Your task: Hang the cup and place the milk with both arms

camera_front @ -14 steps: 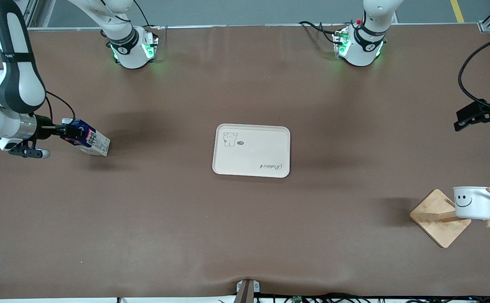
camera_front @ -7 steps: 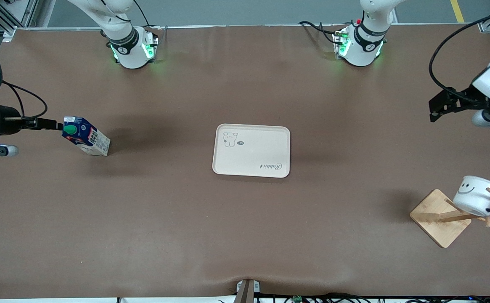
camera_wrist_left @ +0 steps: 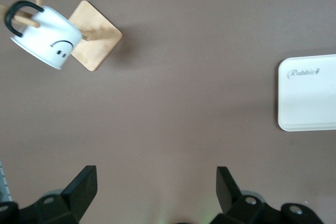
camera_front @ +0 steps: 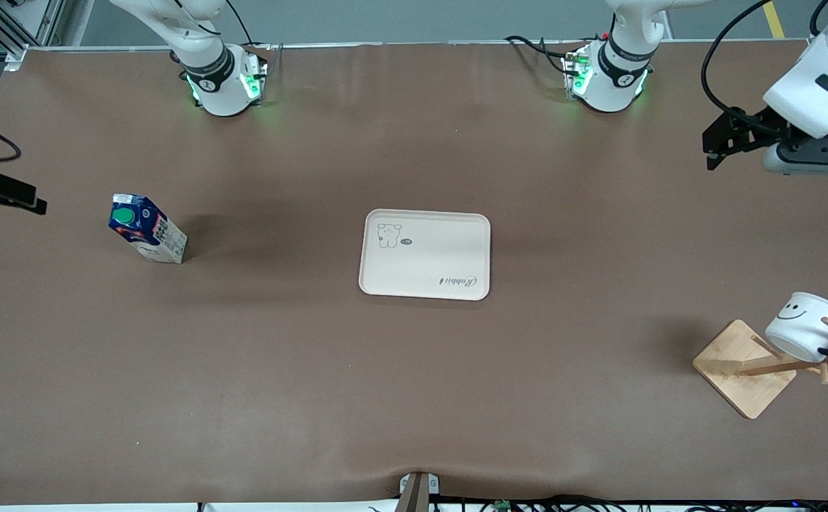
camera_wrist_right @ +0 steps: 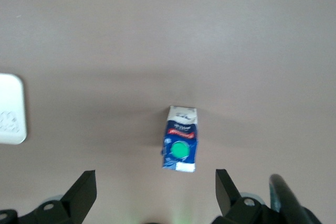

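**Cup on the peg, milk on the worktop, both pincers wide and empty**

The only word that reads clearly is "Rabbit", in script at one corner of the cream tray (camera_front: 424,254); a small animal drawing sits at the corner diagonal to it. The tray lies at the middle of the brown worktop (camera_front: 414,398) with nothing on it. The milk (camera_front: 146,238) carries print on its white lower sides, too small to read; its dark blue sloped top and round green cap show plainly. It stands on the bare worktop toward the right arm's end, well apart from the tray. The cup (camera_front: 809,336) shows its black smiley face and hangs tilted by its black loop handle on a peg of the wooden rack (camera_front: 748,367), whose square base stands near the worktop edge at the left arm's end, nearer to the front camera than the tray.

The right pincer (camera_front: 3,195) hangs over the worktop edge at the right arm's end, apart from the milk, its fingers (camera_wrist_right: 83,192) spread wide with nothing between them. The left pincer (camera_front: 721,141) hangs over the left arm's end of the worktop, well apart from the cup, its fingers (camera_wrist_left: 84,187) likewise spread wide and empty.

Broad bare surface lies around the tray on every side, and between it and both the milk and the rack.
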`<state>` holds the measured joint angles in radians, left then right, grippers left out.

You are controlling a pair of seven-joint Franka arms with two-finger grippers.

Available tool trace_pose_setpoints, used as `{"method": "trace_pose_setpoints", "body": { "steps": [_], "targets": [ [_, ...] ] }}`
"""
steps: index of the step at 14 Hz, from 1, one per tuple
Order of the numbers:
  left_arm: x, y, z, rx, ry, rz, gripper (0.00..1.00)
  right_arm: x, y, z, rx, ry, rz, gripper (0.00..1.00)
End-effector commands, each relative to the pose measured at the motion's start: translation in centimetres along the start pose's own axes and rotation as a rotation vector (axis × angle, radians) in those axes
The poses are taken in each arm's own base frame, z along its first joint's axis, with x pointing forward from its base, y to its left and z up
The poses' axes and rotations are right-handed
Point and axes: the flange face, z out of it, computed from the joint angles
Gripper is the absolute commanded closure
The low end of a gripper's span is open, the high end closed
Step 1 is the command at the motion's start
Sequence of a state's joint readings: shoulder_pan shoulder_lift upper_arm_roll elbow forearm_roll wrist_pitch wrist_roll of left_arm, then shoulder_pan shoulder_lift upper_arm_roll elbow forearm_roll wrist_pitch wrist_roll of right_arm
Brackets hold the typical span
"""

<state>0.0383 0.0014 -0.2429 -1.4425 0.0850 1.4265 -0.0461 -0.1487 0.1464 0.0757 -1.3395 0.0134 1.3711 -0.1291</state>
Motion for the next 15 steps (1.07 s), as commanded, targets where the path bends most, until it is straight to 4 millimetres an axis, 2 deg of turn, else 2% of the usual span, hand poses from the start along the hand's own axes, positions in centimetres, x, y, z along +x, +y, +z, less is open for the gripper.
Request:
{"method": "trace_pose_setpoints", "body": {
  "steps": [1, 3, 5, 10, 12, 14, 15],
  "targets": [
    [-2.5, -0.8, 0.3, -0.045, 0.01, -0.031, 0.0, -2.9, -4.6, -3.9, -0.047, 0.02, -0.007, 0.0],
    [-3.6, -0.6, 0.7, -0.054, 0.026, -0.03, 0.0, -5.4, -5.6, -5.8, -0.046, 0.02, 0.101, 0.0],
    [-4.1, -0.8, 1.0, -0.055, 0.024, -0.036, 0.0, -7.6, -5.7, -6.8, -0.05, -0.005, 0.127, 0.0],
    [-3.1, -1.6, 0.3, -0.061, 0.033, -0.048, 0.0, -8.1, -3.4, -3.5, -0.026, -0.057, 0.174, 0.0],
    [-2.6, -1.7, 0.4, -0.063, 0.019, -0.048, 0.0, -8.6, -3.6, -3.2, -0.021, -0.031, 0.171, 0.0],
    [-2.6, -2.5, 0.5, -0.064, 0.015, -0.064, 0.0, -8.7, -2.7, -3.0, -0.015, -0.037, 0.183, 0.0],
    [-2.3, -2.7, 1.0, -0.064, 0.003, -0.067, 0.0, -8.7, -2.9, -3.1, -0.013, -0.037, 0.178, 0.0]
  ]
}}
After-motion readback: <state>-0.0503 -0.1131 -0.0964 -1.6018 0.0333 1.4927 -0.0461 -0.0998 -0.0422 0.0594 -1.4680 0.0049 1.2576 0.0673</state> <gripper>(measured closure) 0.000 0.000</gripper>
